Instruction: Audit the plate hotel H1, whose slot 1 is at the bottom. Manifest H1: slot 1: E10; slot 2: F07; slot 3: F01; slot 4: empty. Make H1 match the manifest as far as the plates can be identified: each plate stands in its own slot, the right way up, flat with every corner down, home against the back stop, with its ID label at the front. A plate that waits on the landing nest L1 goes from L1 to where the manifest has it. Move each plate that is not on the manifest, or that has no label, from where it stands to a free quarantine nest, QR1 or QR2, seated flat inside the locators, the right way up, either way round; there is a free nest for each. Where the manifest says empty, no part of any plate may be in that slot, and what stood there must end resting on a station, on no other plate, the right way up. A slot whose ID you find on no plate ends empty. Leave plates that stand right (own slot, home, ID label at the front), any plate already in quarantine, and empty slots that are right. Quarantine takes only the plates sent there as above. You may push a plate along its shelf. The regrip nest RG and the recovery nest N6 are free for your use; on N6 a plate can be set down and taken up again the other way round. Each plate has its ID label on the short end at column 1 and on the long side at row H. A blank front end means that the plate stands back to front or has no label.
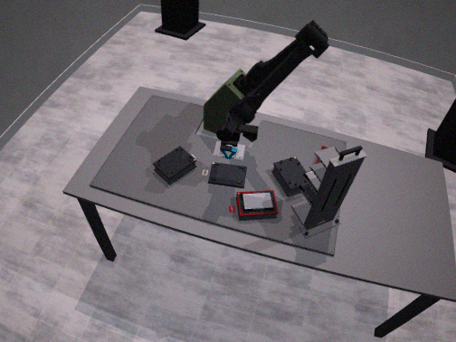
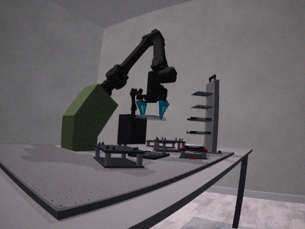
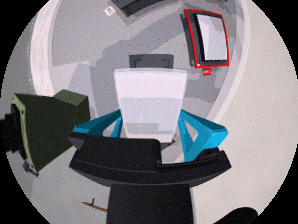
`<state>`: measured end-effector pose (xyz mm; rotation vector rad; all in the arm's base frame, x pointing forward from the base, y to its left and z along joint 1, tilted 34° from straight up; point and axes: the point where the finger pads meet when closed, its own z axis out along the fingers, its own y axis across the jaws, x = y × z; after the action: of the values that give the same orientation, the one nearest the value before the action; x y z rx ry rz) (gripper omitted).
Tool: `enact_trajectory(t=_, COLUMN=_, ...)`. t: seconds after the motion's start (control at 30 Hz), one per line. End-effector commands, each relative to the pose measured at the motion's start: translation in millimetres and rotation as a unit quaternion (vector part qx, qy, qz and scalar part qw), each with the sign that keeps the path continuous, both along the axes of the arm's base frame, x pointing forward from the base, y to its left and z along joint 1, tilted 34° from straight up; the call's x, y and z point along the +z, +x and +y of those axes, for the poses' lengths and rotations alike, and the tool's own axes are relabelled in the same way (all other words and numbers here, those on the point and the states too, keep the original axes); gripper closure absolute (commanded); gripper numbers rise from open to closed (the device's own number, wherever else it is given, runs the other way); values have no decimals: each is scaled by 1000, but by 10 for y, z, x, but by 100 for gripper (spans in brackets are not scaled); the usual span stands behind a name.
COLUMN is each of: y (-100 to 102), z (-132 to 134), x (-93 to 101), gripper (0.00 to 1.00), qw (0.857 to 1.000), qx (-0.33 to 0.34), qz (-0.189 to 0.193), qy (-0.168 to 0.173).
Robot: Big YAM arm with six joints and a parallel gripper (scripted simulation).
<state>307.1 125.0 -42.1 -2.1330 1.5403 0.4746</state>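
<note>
In the top view, you see the gripper [image 1: 227, 153] hanging above the grey table [image 1: 398, 235], just in front of the green arm base [image 1: 222, 106]. Its blue fingers [image 1: 224, 154] are clamped on a pale plate [image 1: 240, 150], held over the mat just behind a flat dark nest [image 1: 227, 174]. To the right stands the plate hotel [image 1: 332, 190], a dark column with a handle on top. A red-framed nest [image 1: 238, 209] in front carries another plate [image 1: 257, 201], and a raised dark nest [image 1: 175, 164] sits well to the left.

In the exterior view, you see the plate [image 2: 149, 117] aloft and level, clear of the table, gripped from above between the fingertips with the jaws set wide across it. The hotel's column [image 2: 212, 115] rises to the right with four shelves; the two lower shelves [image 2: 198, 119] look darker and thicker, but you cannot read any labels there.

In the wrist view, the plate [image 3: 148, 96] fills the centre between the two blue fingers, one on each side. Below and beyond it lies the red-framed nest [image 3: 193, 36] with its plate [image 3: 213, 36].
</note>
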Motion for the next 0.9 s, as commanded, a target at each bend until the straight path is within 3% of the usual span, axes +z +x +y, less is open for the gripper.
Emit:
enact_trajectory(t=0.0, y=214, z=-82, x=238, gripper=14, qw=999, qx=1, qz=-32, qy=5)
enact_trajectory(t=0.87, y=230, z=-443, x=783, gripper=14, qw=999, qx=1, qz=-36, qy=2)
